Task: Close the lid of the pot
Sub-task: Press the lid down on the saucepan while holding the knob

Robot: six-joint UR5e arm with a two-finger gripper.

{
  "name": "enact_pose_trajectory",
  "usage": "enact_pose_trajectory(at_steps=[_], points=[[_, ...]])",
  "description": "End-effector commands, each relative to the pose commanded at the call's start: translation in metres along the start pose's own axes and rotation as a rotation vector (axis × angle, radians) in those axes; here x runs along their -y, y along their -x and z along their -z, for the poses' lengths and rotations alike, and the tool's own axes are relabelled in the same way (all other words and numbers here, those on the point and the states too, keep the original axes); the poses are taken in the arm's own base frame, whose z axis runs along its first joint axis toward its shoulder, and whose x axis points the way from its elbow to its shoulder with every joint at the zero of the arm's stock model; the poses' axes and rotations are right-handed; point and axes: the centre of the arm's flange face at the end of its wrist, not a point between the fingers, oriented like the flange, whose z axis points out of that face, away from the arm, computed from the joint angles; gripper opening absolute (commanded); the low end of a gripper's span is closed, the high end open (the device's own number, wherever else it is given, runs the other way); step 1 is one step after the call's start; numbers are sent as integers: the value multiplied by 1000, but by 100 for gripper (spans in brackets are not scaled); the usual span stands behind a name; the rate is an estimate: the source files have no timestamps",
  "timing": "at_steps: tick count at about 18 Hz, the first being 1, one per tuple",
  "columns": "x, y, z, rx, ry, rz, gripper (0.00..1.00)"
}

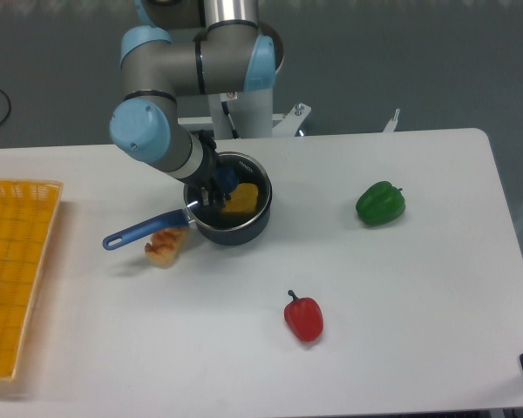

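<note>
The dark pot stands left of the table's middle, its long blue handle pointing left. A yellow piece of food lies inside it. The glass lid shows as a thin silver rim level with the pot's mouth, and the yellow food is seen through it. My gripper reaches down from the left onto the lid's centre. Its fingers appear shut on the small knob, which shows blue beside them. I cannot tell whether the lid rests on the pot or hangs just above it.
A browned piece of food lies under the pot handle. A green pepper sits to the right, and a red pepper in front. A yellow basket stands at the left edge. The arm's base is behind the pot.
</note>
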Motion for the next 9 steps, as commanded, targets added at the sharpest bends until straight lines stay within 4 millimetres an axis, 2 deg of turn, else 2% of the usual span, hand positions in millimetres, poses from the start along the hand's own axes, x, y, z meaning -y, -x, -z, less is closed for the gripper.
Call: enact_pose_trajectory(at_steps=[3,5,9], points=[[0,1,-2,-4,19,-3,65],[0,0,-3,-5,18,-4,76],[-1,0,-3,-6,17,-6,80]])
